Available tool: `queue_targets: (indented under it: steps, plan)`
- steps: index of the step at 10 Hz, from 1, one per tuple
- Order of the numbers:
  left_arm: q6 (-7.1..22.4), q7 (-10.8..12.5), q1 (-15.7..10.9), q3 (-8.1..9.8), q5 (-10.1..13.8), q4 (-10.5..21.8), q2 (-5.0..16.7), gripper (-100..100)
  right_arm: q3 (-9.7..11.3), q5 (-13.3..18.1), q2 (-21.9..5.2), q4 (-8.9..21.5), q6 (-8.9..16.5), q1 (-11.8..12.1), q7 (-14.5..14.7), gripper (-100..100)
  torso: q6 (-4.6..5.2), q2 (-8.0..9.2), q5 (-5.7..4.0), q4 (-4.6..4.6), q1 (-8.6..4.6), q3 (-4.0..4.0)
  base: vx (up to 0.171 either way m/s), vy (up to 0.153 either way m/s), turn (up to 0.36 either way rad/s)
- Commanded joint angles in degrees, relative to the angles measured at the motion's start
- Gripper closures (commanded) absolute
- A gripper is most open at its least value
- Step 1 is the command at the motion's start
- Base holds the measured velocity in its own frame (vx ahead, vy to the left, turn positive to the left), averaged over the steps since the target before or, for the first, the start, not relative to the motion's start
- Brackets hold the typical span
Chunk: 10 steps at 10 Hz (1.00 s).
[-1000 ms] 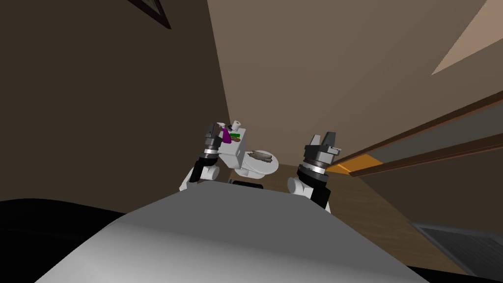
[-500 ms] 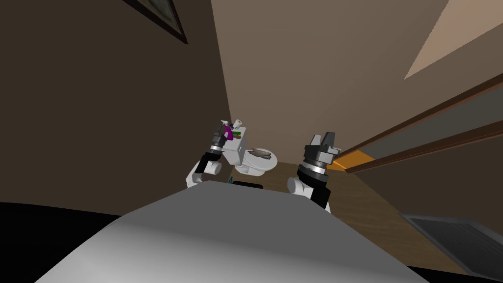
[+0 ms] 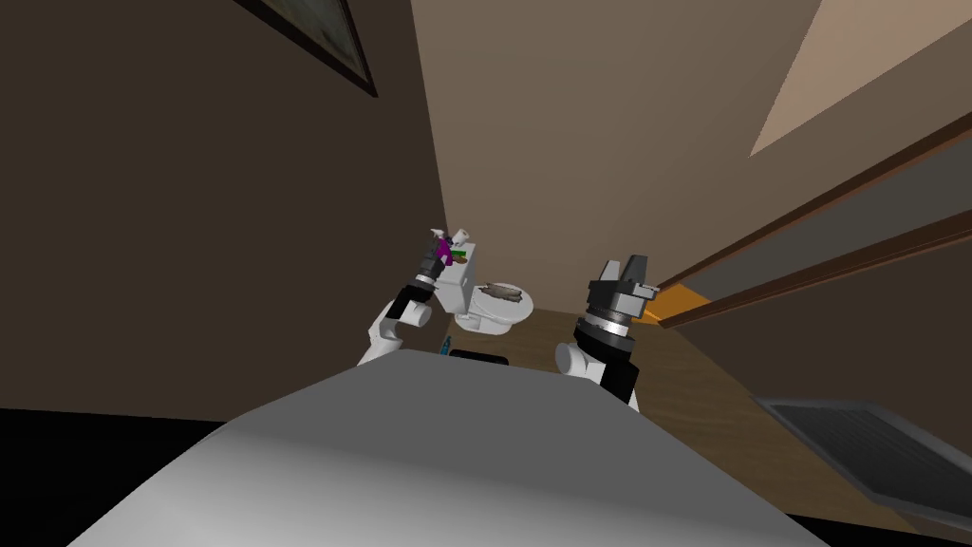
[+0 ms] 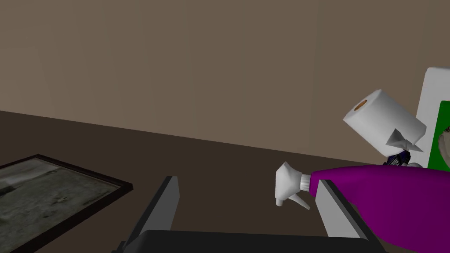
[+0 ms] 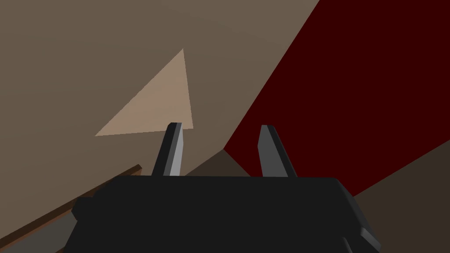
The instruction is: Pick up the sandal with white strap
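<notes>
A brownish-grey sandal [image 3: 503, 293] lies flat on the shut lid of a white toilet [image 3: 494, 323] ahead of me; its strap's colour is too small to tell. My left gripper [image 3: 439, 253] is up at the tank's top, left of the sandal and apart from it. Seen from the left wrist, the left gripper [image 4: 248, 182] is open, and a purple spray bottle [image 4: 378, 193] lies across its right finger with the white nozzle between the fingers, not gripped. My right gripper [image 3: 630, 269] hangs open to the right of the toilet, holding nothing [image 5: 221, 127].
On the tank stand a white paper roll [image 4: 382, 121] and a green item [image 4: 441, 131] with something brownish on it. A framed picture [image 3: 323, 38] hangs on the dark left wall. Dark brown rails, an orange strip [image 3: 679, 304] and a floor grate [image 3: 873, 446] lie to the right.
My left arm has stretched further forward toward the tank's top. The head view has shifted, so the toilet looks smaller and further off. The right arm has held still.
</notes>
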Motion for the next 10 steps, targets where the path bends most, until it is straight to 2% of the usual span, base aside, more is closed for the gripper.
queue_targets:
  steps: [1, 2, 3, 4, 5, 6, 7, 8, 9, 10]
  plan:
    - [2.9, -0.6, -2.9, -0.57, 1.1, 2.9, 1.4, -100, 0.0, 0.0, 0.0, 0.0, 0.0, 0.0, 0.0, 0, 0.0, 0.0, 0.0, 0.0, 0.0, 0.0, -0.138, -0.006, -0.035]
    - [3.7, -0.6, -3.4, -0.57, 1.1, 2.9, 1.4, -100, 0.0, 0.0, 0.0, 0.0, 0.0, 0.0, 0.0, 0, 0.01, 0.08, 0.0, 0.01, -0.01, 0.03, -0.118, -0.006, -0.019]
    - [6.0, -1.0, -5.6, -0.95, 2.1, 5.1, 2.8, -100, 0.0, 0.0, 0.0, 0.0, 0.0, 0.0, 0.0, 0, 0.0, 0.03, -0.01, 0.01, -0.03, 0.02, -0.115, -0.001, -0.038]
    - [6.9, -1.0, -6.4, -0.95, 2.1, 5.6, 2.8, -100, 0.0, 0.0, 0.0, 0.0, 0.0, 0.0, 0.0, 0, 0.01, 0.02, 0.0, 0.0, 0.0, 0.0, -0.094, -0.004, -0.024]
    - [8.4, -1.3, -8.4, -1.36, 3.2, 8.2, 4.1, -100, 0.0, 0.0, 0.0, 0.0, 0.0, 0.0, 0.0, 0, 0.0, -0.05, 0.0, -0.01, -0.02, -0.03, -0.121, -0.022, -0.045]
    - [10.1, -1.3, -9.6, -1.36, 3.2, 8.4, 4.1, -100, 0.0, 0.0, 0.0, 0.0, 0.0, 0.0, 0.0, 0, 0.01, 0.01, -0.02, -0.01, -0.07, 0.0, -0.094, -0.02, -0.018]
    - [11.8, -1.6, -11.3, -1.79, 4.2, 10.4, 5.5, -100, 0.0, 0.0, 0.0, 0.0, 0.0, 0.0, 0.0, 0, 0.0, -0.06, -0.02, -0.01, -0.08, -0.03, -0.098, -0.019, -0.037]
    - [13.7, -1.6, -12.8, -1.79, 4.2, 11.3, 5.5, -100, 0.0, 0.0, 0.0, 0.0, 0.0, 0.0, 0.0, 0, 0.01, -0.06, -0.02, -0.02, -0.08, -0.04, -0.086, -0.013, -0.025]
    - [15.3, -1.8, -14.8, -2.23, 5.2, 13.6, 6.8, -100, 0.0, 0.0, 0.0, 0.0, 0.0, 0.0, 0.0, 0, 0.0, -0.11, -0.01, -0.02, -0.05, -0.06, -0.097, -0.031, -0.046]
    - [16.9, -1.8, -16.0, -2.23, 5.2, 14.3, 6.8, -100, 0.0, 0.0, 0.0, 0.0, 0.0, 0.0, 0.0, 0, 0.0, -0.08, -0.02, -0.02, -0.1, -0.05, -0.091, -0.016, -0.02]
